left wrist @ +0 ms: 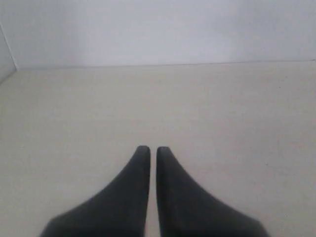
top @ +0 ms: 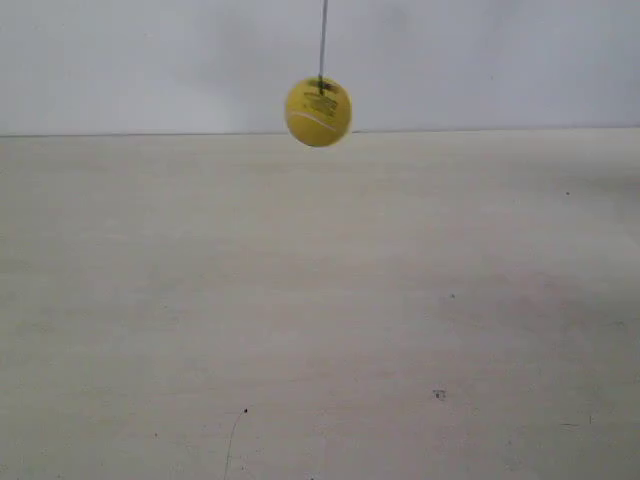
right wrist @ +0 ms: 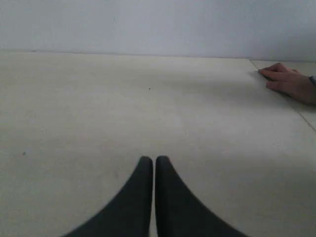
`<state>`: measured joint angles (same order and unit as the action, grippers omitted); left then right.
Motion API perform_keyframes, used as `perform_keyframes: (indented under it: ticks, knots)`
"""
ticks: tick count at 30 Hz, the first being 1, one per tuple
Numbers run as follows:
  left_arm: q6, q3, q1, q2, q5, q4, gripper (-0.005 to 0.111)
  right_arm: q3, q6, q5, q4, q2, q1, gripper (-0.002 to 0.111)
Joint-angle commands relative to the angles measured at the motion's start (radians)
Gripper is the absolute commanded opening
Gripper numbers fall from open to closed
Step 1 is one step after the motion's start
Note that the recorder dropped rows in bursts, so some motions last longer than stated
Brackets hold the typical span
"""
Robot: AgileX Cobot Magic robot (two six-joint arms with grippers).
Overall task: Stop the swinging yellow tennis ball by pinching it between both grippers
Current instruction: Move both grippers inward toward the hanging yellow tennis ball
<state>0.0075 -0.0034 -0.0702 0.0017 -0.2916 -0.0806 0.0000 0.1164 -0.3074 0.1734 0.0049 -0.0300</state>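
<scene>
Hanging by string [top: 323, 35] above table [top: 320, 300]: yellow tennis ball [top: 318, 111]; left gripper [left wrist: 153, 150], right gripper [right wrist: 150, 160], jaws together, table reaching ahead to wall [left wrist: 158, 29]; hand [right wrist: 289, 81] beyond right jaws.

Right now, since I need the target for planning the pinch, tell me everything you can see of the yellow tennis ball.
The yellow tennis ball is bright yellow and felt-like, with a white curved seam across its lower half and a small dark printed patch near the top. It hangs from a thin string that runs almost straight up out of the exterior view. The ball sits in the air above the pale table, in front of the white wall. Only the string touches it. Neither wrist view shows it.
</scene>
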Motion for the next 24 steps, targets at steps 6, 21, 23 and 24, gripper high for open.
perform_keyframes:
  ticks: [6,21,23,24]
  knots:
    - [0.004,0.003,0.004,-0.002,0.485,0.04,0.005,0.0,0.013,0.402,0.017,-0.005,0.005,0.0]
    - [-0.869,-0.093,0.004,0.135,0.983,-0.496,0.005,-0.162,0.814,0.733,0.379,0.091,0.005,0.0]
    - [-0.935,-0.124,0.004,0.206,1.031,-0.643,0.005,-0.192,0.93,0.776,0.539,0.153,0.005,0.0]
    - [-0.964,-0.136,0.004,0.249,1.075,-0.707,0.005,-0.202,0.986,0.795,0.599,0.18,0.005,0.0]
